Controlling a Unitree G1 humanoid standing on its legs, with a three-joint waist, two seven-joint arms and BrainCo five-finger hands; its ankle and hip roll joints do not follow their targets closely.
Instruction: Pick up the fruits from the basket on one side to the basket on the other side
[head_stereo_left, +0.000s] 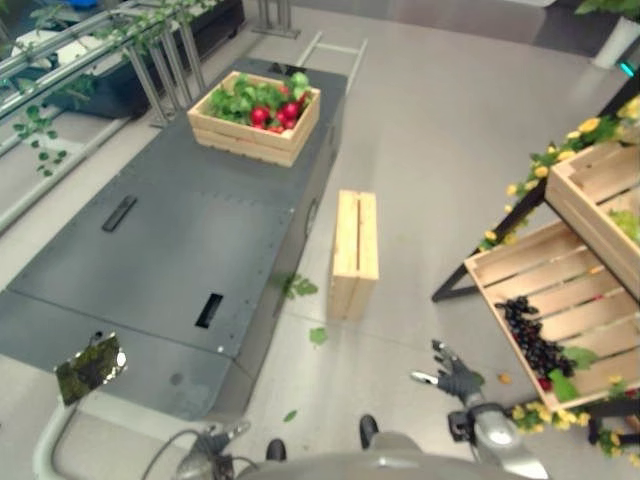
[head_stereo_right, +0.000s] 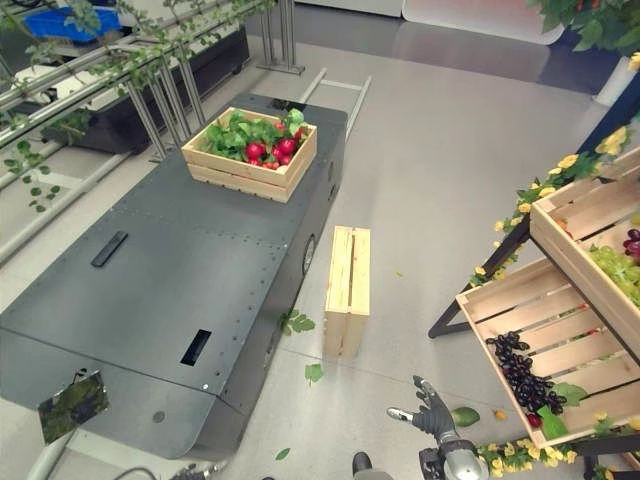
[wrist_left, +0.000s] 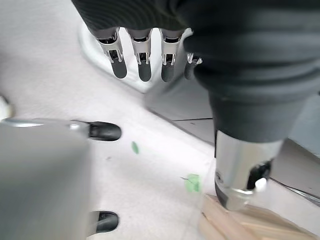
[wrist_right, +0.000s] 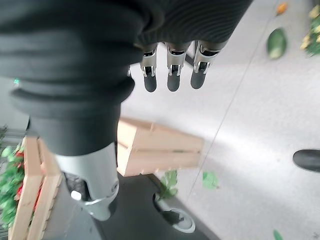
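Both hands are empty with fingers hanging loose: the right hand (head_stereo_left: 458, 378) is low by the slatted shelf (head_stereo_left: 560, 290), where dark grapes (head_stereo_left: 530, 335) lie, and the left hand (wrist_left: 145, 50) is down over the floor. The crate (head_stereo_left: 255, 120) of red fruit (head_stereo_left: 275, 112) and leaves sits at the far end of the dark table (head_stereo_left: 170, 260). An empty wooden crate (head_stereo_left: 354, 250) stands on edge on the floor between table and shelf.

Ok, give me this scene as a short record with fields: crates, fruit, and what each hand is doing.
crate on platform: red fruit and green leaves inside
empty crate: on its side on the floor beside the grey platform
shelf crate: dark grapes
right hand: fingers relaxed, holds nothing, above the floor
left hand: fingers straight, holds nothing
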